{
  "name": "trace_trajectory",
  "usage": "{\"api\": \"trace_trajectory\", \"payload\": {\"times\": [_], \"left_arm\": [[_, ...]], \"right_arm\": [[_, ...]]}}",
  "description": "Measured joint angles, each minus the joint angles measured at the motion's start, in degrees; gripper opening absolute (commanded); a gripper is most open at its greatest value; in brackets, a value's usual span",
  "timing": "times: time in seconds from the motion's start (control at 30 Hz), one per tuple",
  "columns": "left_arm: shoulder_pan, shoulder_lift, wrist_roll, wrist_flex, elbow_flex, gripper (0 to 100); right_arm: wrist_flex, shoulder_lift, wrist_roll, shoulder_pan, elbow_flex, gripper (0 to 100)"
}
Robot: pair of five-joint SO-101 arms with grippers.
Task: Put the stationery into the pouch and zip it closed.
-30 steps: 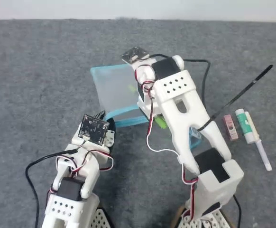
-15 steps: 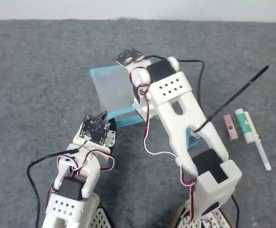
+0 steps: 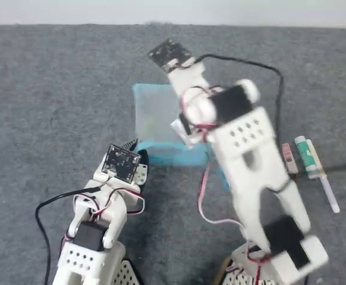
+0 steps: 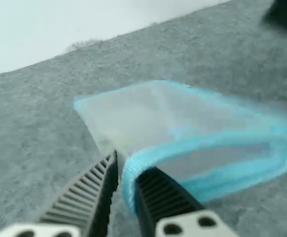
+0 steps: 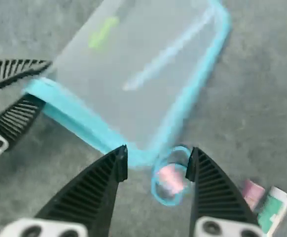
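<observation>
Black and ribbed, the left gripper (image 4: 124,168) was closed down to a narrow slit, pinching the sky-blue fabric trim at the near edge of the translucent plastic pouch (image 4: 148,111). The pouch lay on the grey carpeted table (image 3: 54,89), between the two arms, with its pinched rim lifted into a low arch. A short lime-green stick (image 5: 103,32) showed through the pouch's clear wall. Further right, the right gripper (image 5: 157,154) hung over the pouch's corner with its jaws partly open and nothing held between them. Below that gap lay a small blue loop (image 5: 169,178) with something pink in it, just beside the pouch's trim; whether the jaws touched it could not be told. Well to the right, apart from the pouch, the loose stationery rested on the table: a small pink eraser (image 3: 289,159), just beside it a green-and-white tube (image 3: 307,153), and a slim white pen (image 3: 329,193) running on from the tube's near end
</observation>
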Motion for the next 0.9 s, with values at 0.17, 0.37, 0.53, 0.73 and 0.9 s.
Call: {"api": "trace_trajectory", "payload": {"times": [0.17, 0.37, 0.53, 0.73, 0.9], "left_arm": [[-2.11, 0.00, 0.00, 0.00, 0.00, 1], [-6.07, 0.00, 0.00, 0.00, 0.00, 1], [-6.77, 0.00, 0.00, 0.00, 0.00, 1], [-6.95, 0.00, 0.00, 0.00, 0.00, 1], [-6.95, 0.00, 0.00, 0.00, 0.00, 1]], "right_arm": [[0.00, -2.46, 6.07, 8.18, 8.97, 20.1], [-0.44, -2.46, 16.44, 24.79, 21.80, 15.7], [-6.68, -2.46, 25.93, 41.93, 31.56, 14.8], [-15.47, -2.46, 39.74, 55.91, 40.35, 14.8], [-21.63, -1.67, 47.82, 62.68, 41.67, 14.8]]}}
